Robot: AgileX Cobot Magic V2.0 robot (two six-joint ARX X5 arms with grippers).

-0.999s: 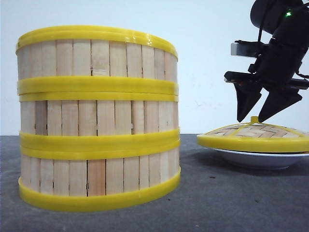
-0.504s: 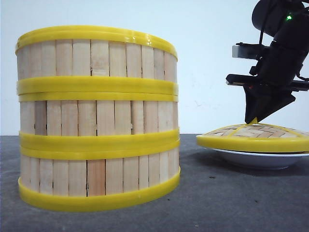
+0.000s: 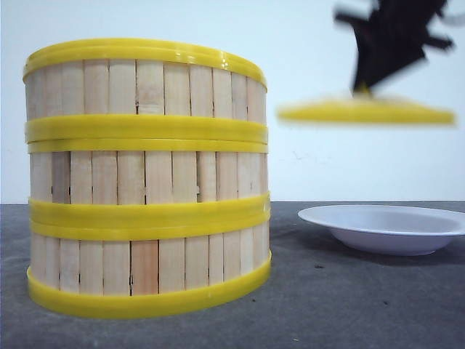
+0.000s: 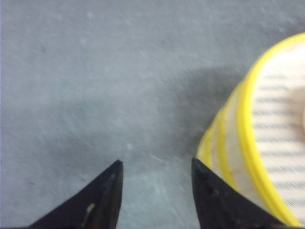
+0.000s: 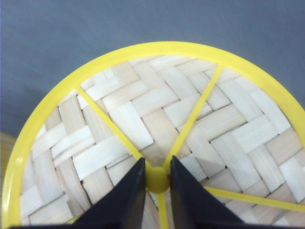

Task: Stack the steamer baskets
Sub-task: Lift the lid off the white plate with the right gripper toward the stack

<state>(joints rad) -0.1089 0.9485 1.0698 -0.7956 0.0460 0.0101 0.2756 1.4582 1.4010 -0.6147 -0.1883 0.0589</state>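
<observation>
Three steamer baskets (image 3: 147,178) stand stacked in one column at the near left of the grey table (image 3: 349,305). Right of them, the right gripper (image 5: 157,179) pinches the yellow knob (image 5: 157,180) of the woven lid (image 3: 367,112), held in the air above the white dish (image 3: 385,227). Beside the stack, the left gripper (image 4: 156,191) hangs with its fingers spread, holding nothing.

A: Even, soft light; faint shadow beside the white dish (image 3: 383,229).
B: The lifted lid (image 3: 367,113) and right gripper (image 3: 362,86) smear with motion blur; the left wrist view is soft.
</observation>
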